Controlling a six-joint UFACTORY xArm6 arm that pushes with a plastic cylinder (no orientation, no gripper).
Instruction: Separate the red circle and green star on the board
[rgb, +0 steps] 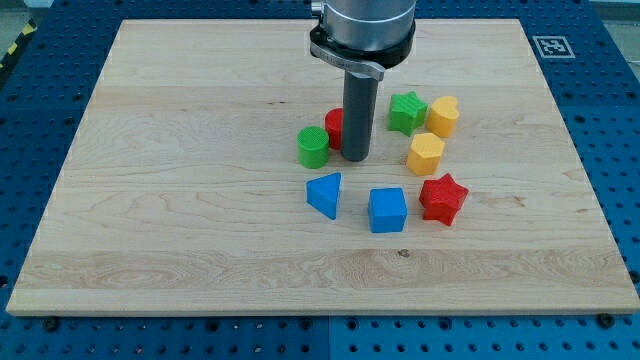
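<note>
Light wood tabletop (150, 200) on blue perforated base (610, 150); square marker tag (552, 46) at far right corner. Tool is plain rod, no jaws to spread or press; tip (355, 157) down on wood. Red circle (335, 127) touching rod's left side, partly hidden. Green star (406, 111) just right of rod, apart from it. Green cylinder (313, 147) left of tip. Two yellow blocks (443, 116) (425, 153) right; blue triangle (324, 193), blue cube (387, 210), red star (443, 198) nearer.

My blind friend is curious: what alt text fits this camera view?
My tip rests on a wooden board, against the red circle, between the green cylinder and the green star. Yellow, blue and red blocks lie nearby.
</note>
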